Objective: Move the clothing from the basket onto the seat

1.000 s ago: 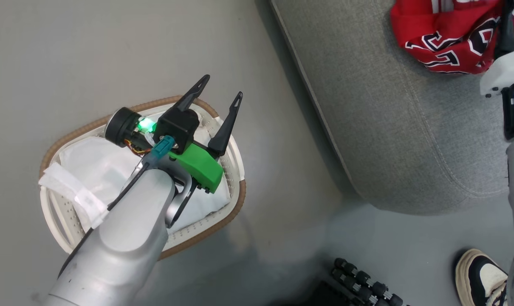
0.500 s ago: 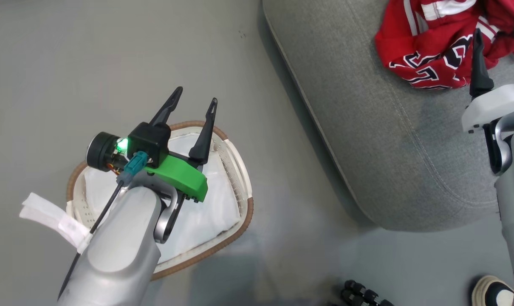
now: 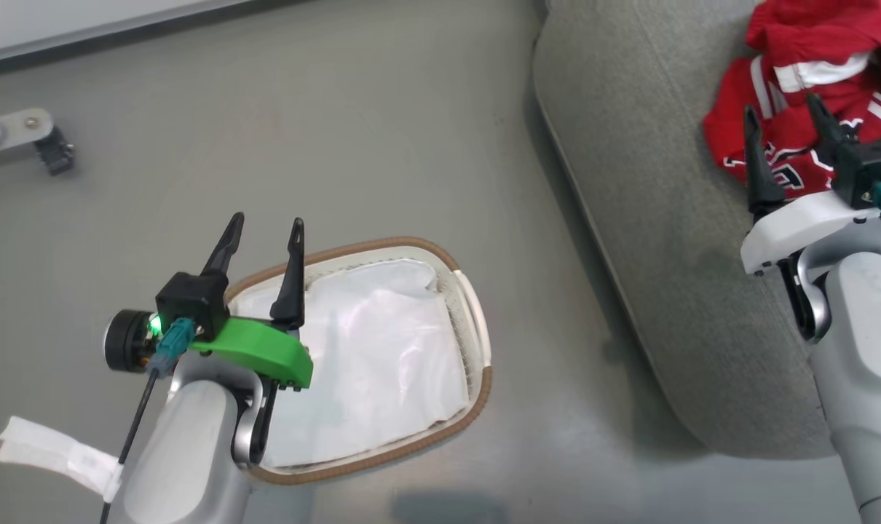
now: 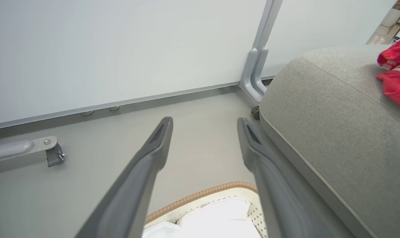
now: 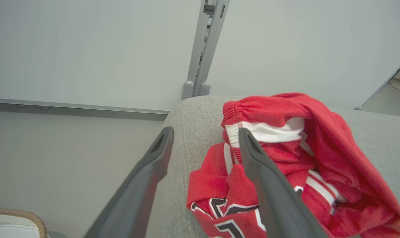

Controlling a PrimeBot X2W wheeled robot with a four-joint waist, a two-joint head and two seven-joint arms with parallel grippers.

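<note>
Leftward slid the left gripper [image 3: 266,218] over the small oval white plastic basket [image 3: 484,386], fingers apart. Red sports clothing [image 3: 804,44] lay on the big grey sofa seat [image 3: 630,182], far right, so the right gripper [image 3: 779,104] gaped empty too.

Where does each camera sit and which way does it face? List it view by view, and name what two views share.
Head view: on the head, looking down at the floor, basket and sofa cushion; both forearms, left hand and right hand show.
Left wrist view: above the basket, facing a white wall panel; its two open fingers show.
Right wrist view: over the sofa cushion, facing the red jersey and shorts; its two open fingers show.
Both wrist views share the sofa cushion, clothing and wall panel.
</note>
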